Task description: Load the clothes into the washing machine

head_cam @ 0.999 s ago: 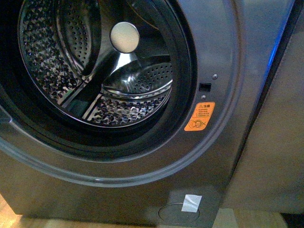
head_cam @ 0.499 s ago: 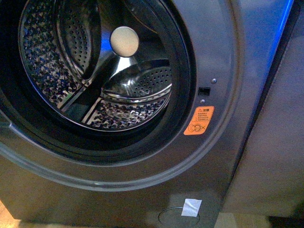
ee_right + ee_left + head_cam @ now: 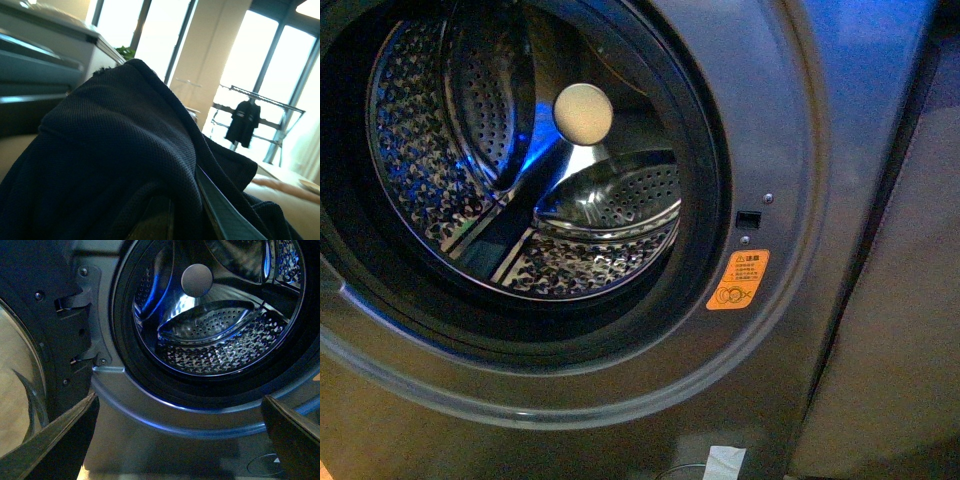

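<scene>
The washing machine [image 3: 800, 120] fills the front view, dark grey, with its round port open onto the perforated steel drum [image 3: 570, 260] and an orange sticker [image 3: 738, 280] beside the rim. No gripper shows in that view. In the left wrist view my left gripper [image 3: 180, 440] is open and empty, its two dark fingers [image 3: 60, 440] spread wide in front of the port's lower rim, facing the drum [image 3: 220, 345]. In the right wrist view the navy knit clothes [image 3: 115, 150] drape over my right gripper [image 3: 187, 220], which is shut on them; only a finger [image 3: 225, 215] edge shows.
The machine's open door [image 3: 30, 340] hangs beside the left gripper. A beige panel [image 3: 900, 350] stands right of the machine, and a white tape patch [image 3: 723, 462] marks its lower front. Behind the right gripper are bright windows and a drying rack [image 3: 250, 120] with a dark shirt.
In the front view the machine has slid downward in the picture, the sticker and tape patch with it. A blue glint has spread inside the drum.
</scene>
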